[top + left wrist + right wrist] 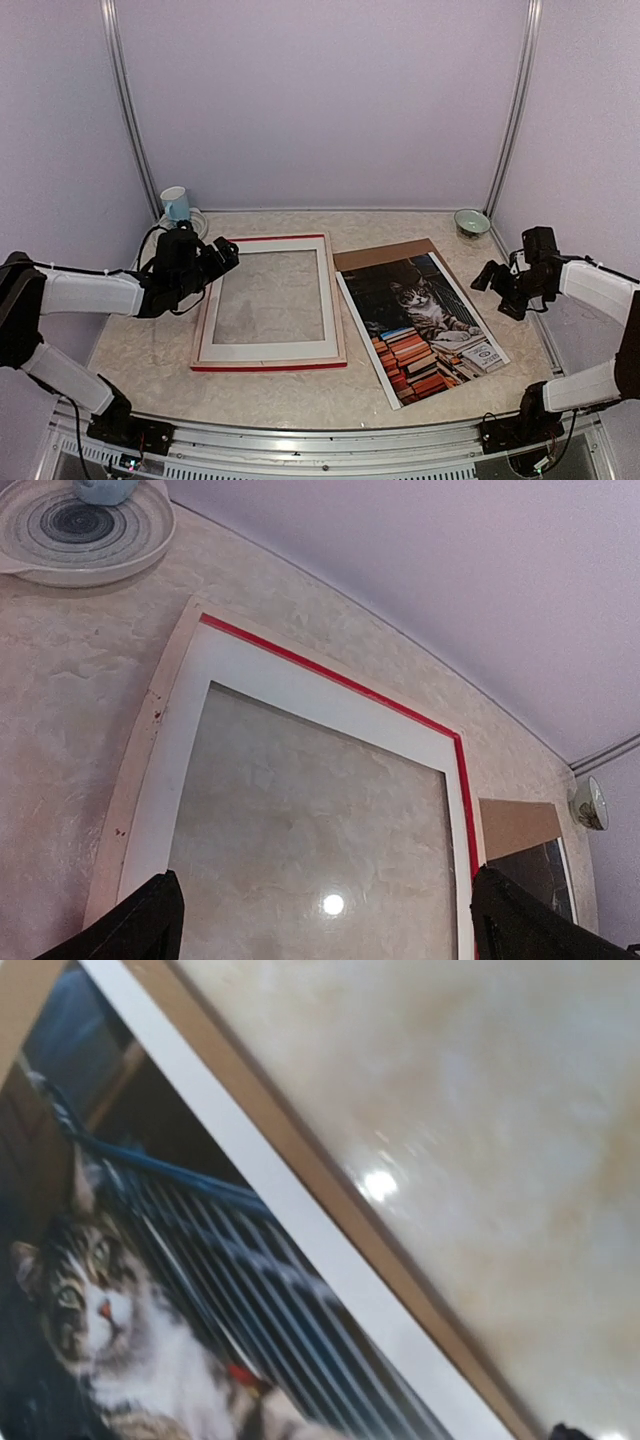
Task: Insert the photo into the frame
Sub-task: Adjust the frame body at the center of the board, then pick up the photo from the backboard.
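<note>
The photo [425, 320], where is it?
— Flat on the table [300, 400], on a brown board [385, 253], just right of the frame [268, 366] and outside it.
— And the left gripper [228, 255]?
— Over the frame's far left corner, jaws spread wide, holding nothing.
— The right gripper [488, 277]?
— In the air beside the photo's right edge. Its jaws stand wide apart.

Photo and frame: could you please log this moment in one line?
photo: flat, right of frame | frame: flat, no photo inside | left tool: open, above frame
</note>
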### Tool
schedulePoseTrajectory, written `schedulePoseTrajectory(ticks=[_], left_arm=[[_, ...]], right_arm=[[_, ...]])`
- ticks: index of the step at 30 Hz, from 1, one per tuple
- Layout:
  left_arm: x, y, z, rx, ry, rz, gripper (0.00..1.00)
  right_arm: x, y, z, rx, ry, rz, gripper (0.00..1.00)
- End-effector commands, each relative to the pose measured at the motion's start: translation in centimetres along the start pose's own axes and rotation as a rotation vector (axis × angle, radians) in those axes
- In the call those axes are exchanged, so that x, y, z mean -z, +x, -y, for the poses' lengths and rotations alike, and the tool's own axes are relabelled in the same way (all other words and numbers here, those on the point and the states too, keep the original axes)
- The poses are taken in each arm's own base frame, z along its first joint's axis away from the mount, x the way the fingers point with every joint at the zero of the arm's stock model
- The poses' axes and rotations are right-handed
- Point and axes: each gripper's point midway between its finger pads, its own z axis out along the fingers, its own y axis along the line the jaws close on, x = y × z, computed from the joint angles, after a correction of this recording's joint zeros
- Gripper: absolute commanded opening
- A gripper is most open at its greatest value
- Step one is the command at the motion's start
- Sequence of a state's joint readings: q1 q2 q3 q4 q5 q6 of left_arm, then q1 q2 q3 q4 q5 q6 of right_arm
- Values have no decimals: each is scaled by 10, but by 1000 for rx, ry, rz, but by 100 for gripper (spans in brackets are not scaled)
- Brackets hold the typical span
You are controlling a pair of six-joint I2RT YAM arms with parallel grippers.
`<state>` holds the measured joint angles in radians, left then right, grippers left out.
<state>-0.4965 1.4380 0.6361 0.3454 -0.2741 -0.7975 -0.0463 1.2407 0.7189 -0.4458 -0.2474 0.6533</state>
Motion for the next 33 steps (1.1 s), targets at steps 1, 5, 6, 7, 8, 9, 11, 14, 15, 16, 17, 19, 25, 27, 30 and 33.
schedulePoseTrajectory(ticks=[1, 5, 6, 7, 8, 9, 11, 14, 15, 16, 17, 19, 25, 27, 30, 33], left_arm=[[11, -18, 45, -78, 76, 49, 99], [9, -11, 95, -125, 199, 10, 99], [5, -5, 106, -138, 227, -7, 99], [5, -3, 120, -148, 265, -16, 99], [3, 3, 133, -161, 297, -34, 99], [-3, 13, 145, -180, 327, -66, 99], [-9, 28, 173, -210, 392, -112, 99], [-17, 60, 210, -263, 462, -180, 99], [-17, 67, 223, -276, 492, -192, 99], [-22, 81, 231, -296, 507, -216, 99], [-20, 84, 248, -305, 541, -218, 99], [-26, 106, 263, -345, 563, -256, 99], [-25, 142, 301, -416, 660, -307, 99], [-25, 153, 308, -425, 683, -326, 99], [-24, 169, 318, -444, 722, -345, 99], [-22, 184, 326, -460, 758, -365, 99]], right_arm=[[12, 26, 26, -112, 76, -29, 99], [26, 33, 36, -147, 104, -1, 99], [29, 34, 38, -150, 113, 11, 99], [32, 35, 41, -157, 126, 16, 99], [35, 37, 45, -168, 145, 23, 99], [37, 42, 49, -177, 158, 16, 99], [38, 49, 54, -190, 168, 1, 99], [35, 61, 59, -210, 173, -39, 99], [33, 67, 62, -216, 181, -57, 99], [31, 73, 64, -223, 184, -77, 99], [30, 78, 67, -228, 189, -92, 99], [29, 87, 72, -242, 201, -113, 99], [38, 89, 70, -235, 182, -88, 99], [42, 86, 68, -234, 179, -80, 99], [49, 82, 68, -246, 210, -78, 99], [51, 83, 68, -249, 218, -89, 99]])
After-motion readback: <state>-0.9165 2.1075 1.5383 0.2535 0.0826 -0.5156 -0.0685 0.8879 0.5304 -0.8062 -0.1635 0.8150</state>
